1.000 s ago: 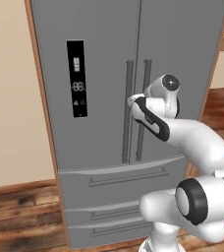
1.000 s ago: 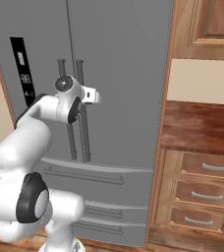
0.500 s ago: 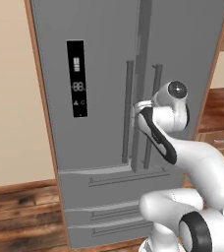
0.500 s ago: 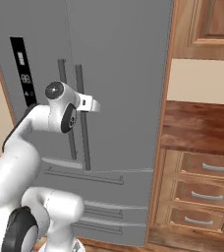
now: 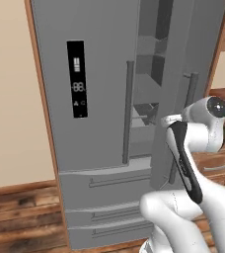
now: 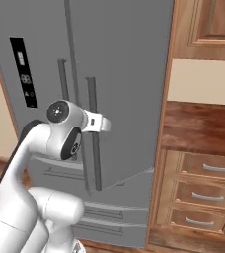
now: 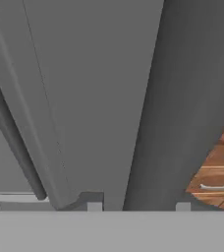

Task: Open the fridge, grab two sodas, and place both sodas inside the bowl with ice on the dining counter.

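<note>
While the arm (image 5: 183, 148) reaches up from the base, its gripper (image 6: 103, 123) sits at the right door's bar handle (image 6: 93, 133); can't tell whether the fingers are clamped on it or apart. Fridge (image 5: 85, 59) right door (image 6: 129, 74) is swung partly out, left door shut. Grey shelves (image 5: 149, 64) show through the gap. Wooden drawers (image 6: 203, 192) stand right of the fridge.

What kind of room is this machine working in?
A rendered home kitchen, most likely: a tall grey fridge with its right door swung partly open, brown wooden cabinet drawers beside it, and a wood plank floor.
</note>
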